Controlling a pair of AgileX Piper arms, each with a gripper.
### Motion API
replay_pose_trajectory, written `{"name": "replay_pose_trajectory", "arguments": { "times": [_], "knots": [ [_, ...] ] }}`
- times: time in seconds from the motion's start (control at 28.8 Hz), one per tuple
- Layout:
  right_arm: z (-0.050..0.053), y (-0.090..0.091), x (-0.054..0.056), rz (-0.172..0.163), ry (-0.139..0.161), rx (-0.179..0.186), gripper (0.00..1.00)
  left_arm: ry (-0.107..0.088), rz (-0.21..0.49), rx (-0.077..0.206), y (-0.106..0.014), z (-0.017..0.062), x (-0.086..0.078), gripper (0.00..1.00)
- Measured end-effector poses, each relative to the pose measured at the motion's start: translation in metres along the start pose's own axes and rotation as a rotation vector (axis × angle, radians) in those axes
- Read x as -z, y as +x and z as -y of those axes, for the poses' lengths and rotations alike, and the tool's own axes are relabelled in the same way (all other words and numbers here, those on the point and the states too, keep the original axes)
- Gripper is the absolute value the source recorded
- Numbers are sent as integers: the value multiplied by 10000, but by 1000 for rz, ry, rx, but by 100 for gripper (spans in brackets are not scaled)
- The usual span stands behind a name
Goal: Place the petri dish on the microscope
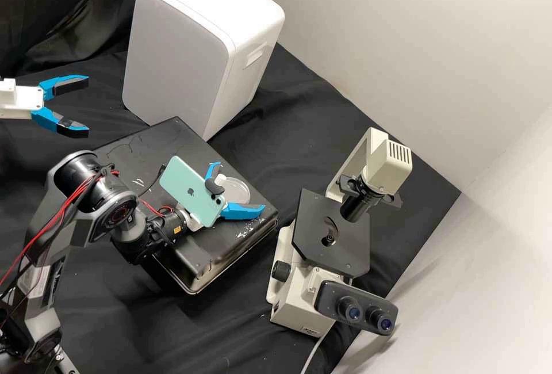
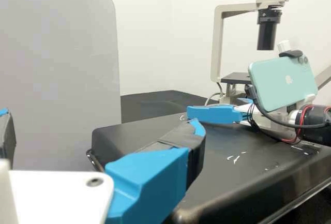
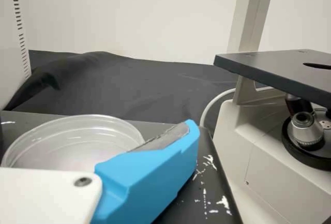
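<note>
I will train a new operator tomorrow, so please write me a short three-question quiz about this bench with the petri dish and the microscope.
1. True or false: the clear round plastic petri dish already lies on the flat black microscope stage.
2. Whose blue fingers stand on both sides of the dish? A. left gripper B. right gripper
3. Fill in: the left gripper's fingers are ___.
Key: 1 false; 2 B; 3 open.

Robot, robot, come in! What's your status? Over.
Left gripper open, off aside. Right gripper open, straddling petri dish. One right gripper finger between dish and microscope stage.
</note>
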Motion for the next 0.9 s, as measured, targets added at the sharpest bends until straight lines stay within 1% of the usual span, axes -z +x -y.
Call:
{"name": "replay_pose_trajectory", "arguments": {
  "times": [0.35,0.59,0.9],
  "knots": [
    [0,0,0,0,0,0,0,-6,-5,-1,0,1,-2,100],
    [-14,22,17,-8,2,-6,0,-9,-9,-2,0,0,0,100],
    [-20,23,10,-6,4,-8,0,-9,-9,-2,0,0,0,100]
  ]
}}
